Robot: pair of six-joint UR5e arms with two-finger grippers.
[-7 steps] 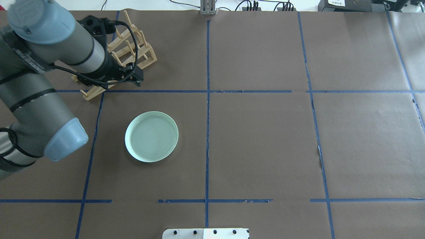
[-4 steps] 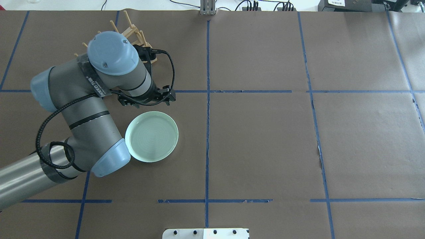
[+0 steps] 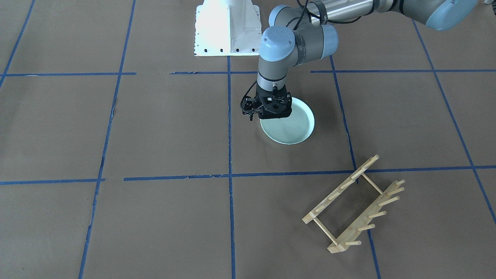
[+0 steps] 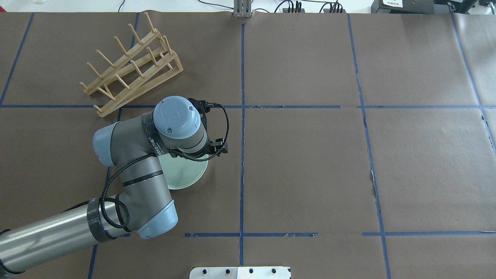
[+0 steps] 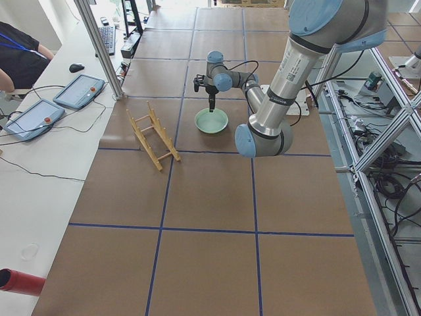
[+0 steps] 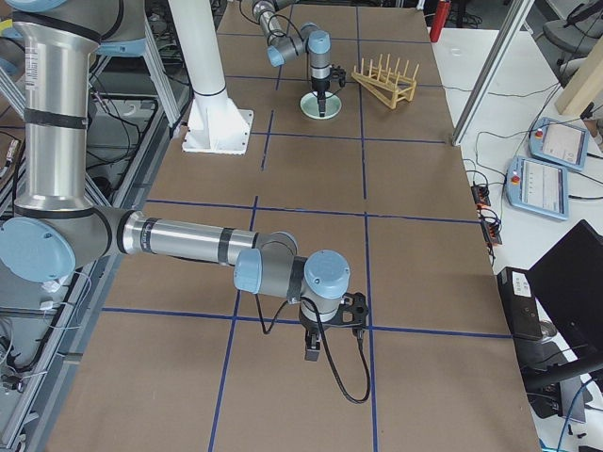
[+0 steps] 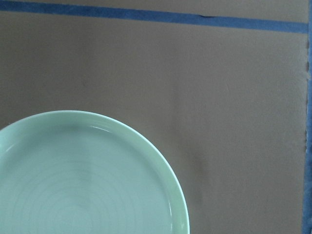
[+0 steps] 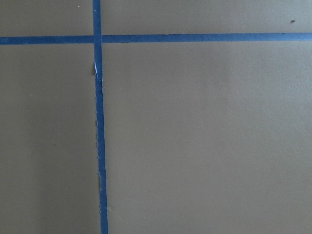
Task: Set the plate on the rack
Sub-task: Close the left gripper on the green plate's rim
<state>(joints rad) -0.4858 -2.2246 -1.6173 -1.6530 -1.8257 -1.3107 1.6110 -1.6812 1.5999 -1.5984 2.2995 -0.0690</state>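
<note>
The pale mint-green plate (image 3: 290, 128) lies flat on the brown paper; it also shows in the overhead view (image 4: 188, 176) and fills the lower left of the left wrist view (image 7: 83, 180). The light wooden rack (image 3: 354, 205) stands apart from it, empty, at the far left of the overhead view (image 4: 130, 64). My left gripper (image 3: 268, 115) points straight down over the plate's rim on the side toward the table's middle. I cannot tell if it is open. My right gripper (image 6: 312, 350) hangs low over bare paper far from both; I cannot tell its state.
Blue tape lines (image 4: 242, 155) cross the brown paper. The robot's white base plate (image 3: 226, 29) sits at the near edge. An operator's tablets (image 5: 79, 91) lie on the side bench beyond the rack.
My left arm has swung from over the rack toward me, and its gripper now hangs over the plate's rim. The rack is uncovered. Plate and rack have not moved.
</note>
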